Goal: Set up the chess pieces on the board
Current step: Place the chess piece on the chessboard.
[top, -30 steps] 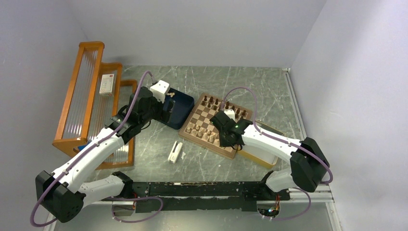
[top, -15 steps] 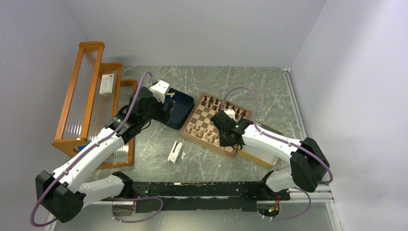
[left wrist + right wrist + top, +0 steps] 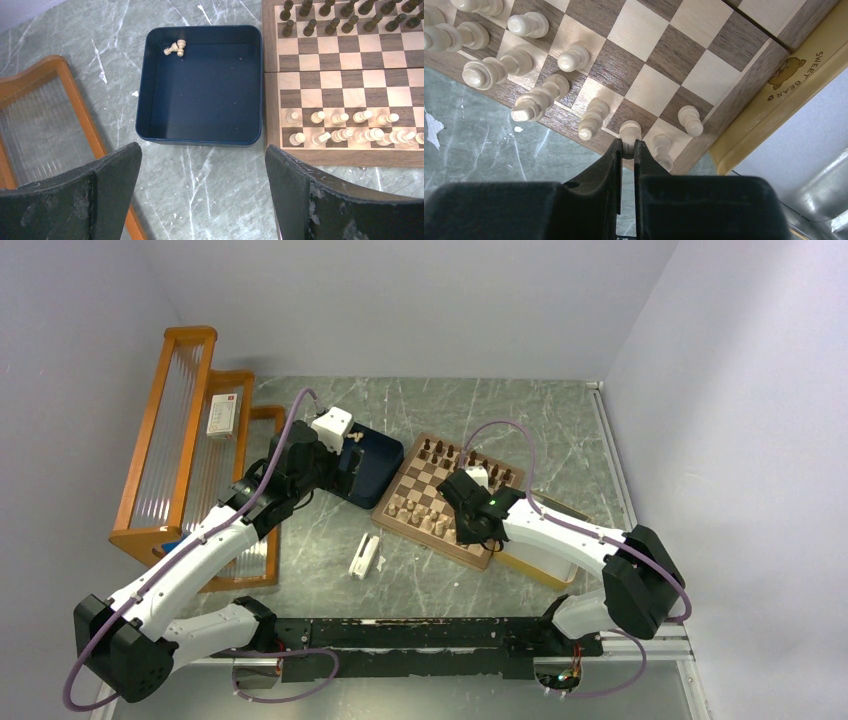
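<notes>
Top external: right pincer (image 3: 470,530) still over chessboard

- The chessboard (image 3: 445,498) lies mid-desk, a little toward the right edge.
- Chess pieces (image 3: 420,515) stand in two rows along its near side, and another two rows (image 3: 470,460) stand along its far side.
- A square tray (image 3: 372,465) sits just beside the board's left side, with two pieces (image 3: 175,47) lying in its far-left corner.
- A stepped rack (image 3: 170,440) runs along the desk's left edge, and a small box (image 3: 221,413) lies on it.
- A rimmed tray (image 3: 540,565) lies against the board's right corner.
- A small oblong object (image 3: 364,556) lies between the board and the near edge.
</notes>
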